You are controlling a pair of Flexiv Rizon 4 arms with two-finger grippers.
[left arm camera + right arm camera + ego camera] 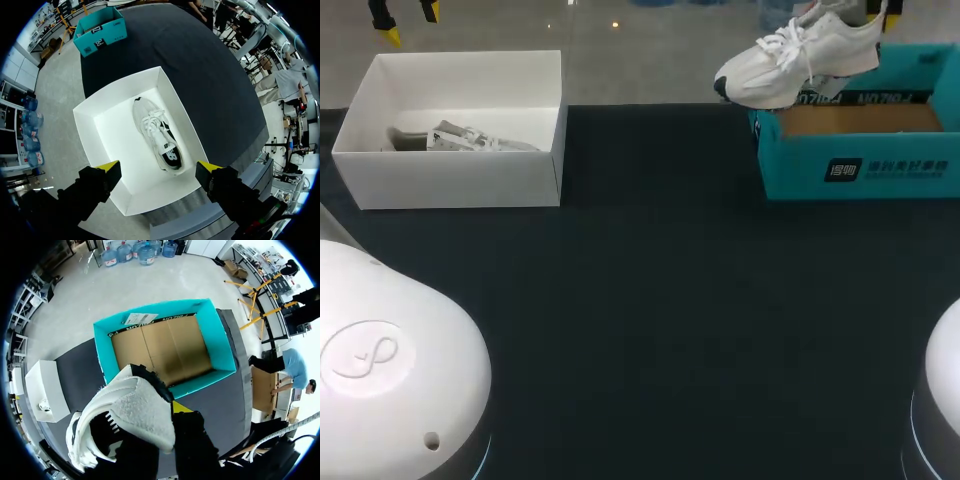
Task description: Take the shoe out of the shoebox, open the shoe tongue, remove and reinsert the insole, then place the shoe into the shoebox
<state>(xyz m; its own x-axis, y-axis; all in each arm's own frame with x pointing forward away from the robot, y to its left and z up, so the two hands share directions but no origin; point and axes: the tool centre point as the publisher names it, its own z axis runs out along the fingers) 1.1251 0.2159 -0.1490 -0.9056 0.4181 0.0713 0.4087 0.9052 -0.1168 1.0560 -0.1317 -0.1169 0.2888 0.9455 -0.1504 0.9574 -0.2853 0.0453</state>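
While the right gripper (872, 14) clamps the white shoe (800, 60) over the teal shoebox (860, 170), far right, the left gripper (408, 18) hangs open above a white box (450, 185), far left. Its wrist camera shows another shoe (160, 135) beneath. From the right wrist, the teal shoebox (105, 345) lies empty: removal apparently underway, table placement next.

- Teal shoebox (860, 185), front wall: a dark square label (841, 169) with white marks, then a row of dark characters (905, 167). All are too small to read.
- Same shoebox, black strip (880, 98) along the rim: pale lettering, partly covered by the white sneaker (800, 60) above it and not legible.
- Inside its end wall, right wrist view: a white sticker (140, 318) with fine print, unreadable.
- Second sneaker (160, 137) in the white box (115, 150): a dark side emblem (170, 155).
- Left arm's white housing (420, 400): an embossed curled emblem (365, 355).
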